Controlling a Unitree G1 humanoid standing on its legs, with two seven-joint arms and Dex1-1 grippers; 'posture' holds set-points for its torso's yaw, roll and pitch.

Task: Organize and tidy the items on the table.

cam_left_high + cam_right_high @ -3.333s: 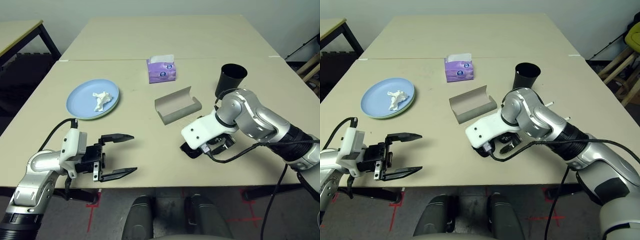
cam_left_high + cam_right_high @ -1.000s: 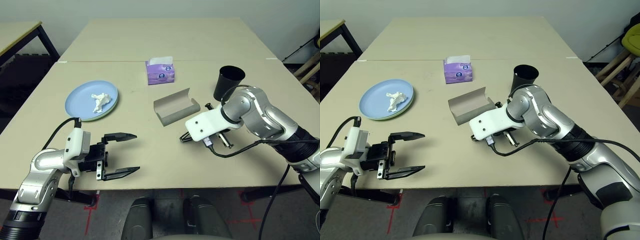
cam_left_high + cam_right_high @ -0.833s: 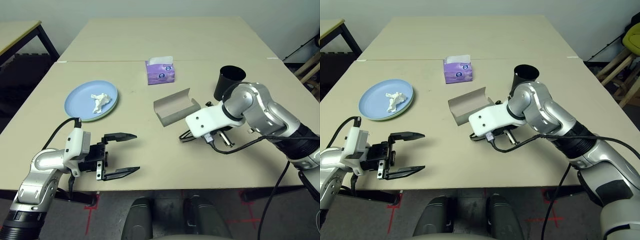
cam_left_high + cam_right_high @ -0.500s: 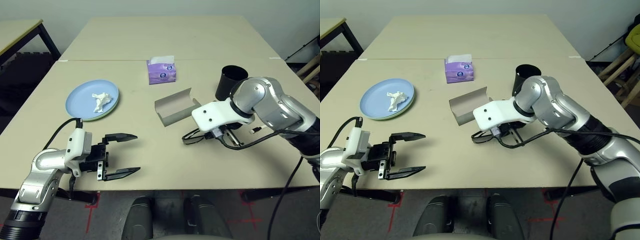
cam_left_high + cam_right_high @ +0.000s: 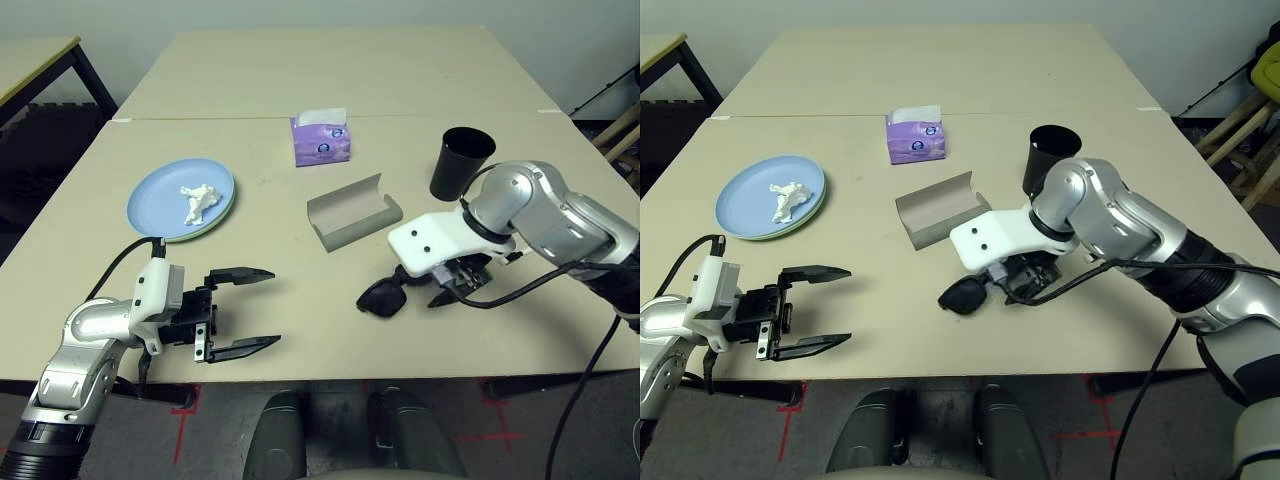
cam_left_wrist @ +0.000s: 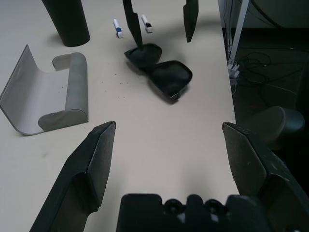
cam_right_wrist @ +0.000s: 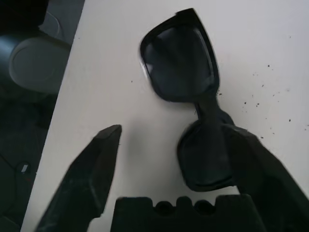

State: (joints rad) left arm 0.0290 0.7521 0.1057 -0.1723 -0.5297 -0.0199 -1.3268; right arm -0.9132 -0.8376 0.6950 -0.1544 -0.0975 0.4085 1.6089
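Observation:
The black sunglasses (image 5: 383, 297) lie folded on the table (image 5: 290, 262), close to its front edge. My right gripper (image 7: 178, 133) hangs open just over them, one finger (image 7: 256, 164) lying across a lens and the other off to the side. The grey glasses case (image 5: 352, 212) lies open behind them. Further right stands the black cup (image 5: 461, 162), and two white marker pens (image 6: 118, 28) lie near it. A crumpled tissue (image 5: 198, 198) rests on the light blue plate (image 5: 160, 215) at the left. My left gripper (image 5: 272, 307) is held open near the front left edge, holding nothing.
A purple tissue box (image 5: 322, 140) stands at the middle back. A second table (image 5: 330, 65) joins on behind. Chair legs (image 5: 1240, 130) stand past the right edge, and a black cable (image 5: 530, 285) loops off my right forearm.
My right gripper has risen a little in front of the case and opened. The sunglasses that hung from it now lie on the table. The left arm is still.

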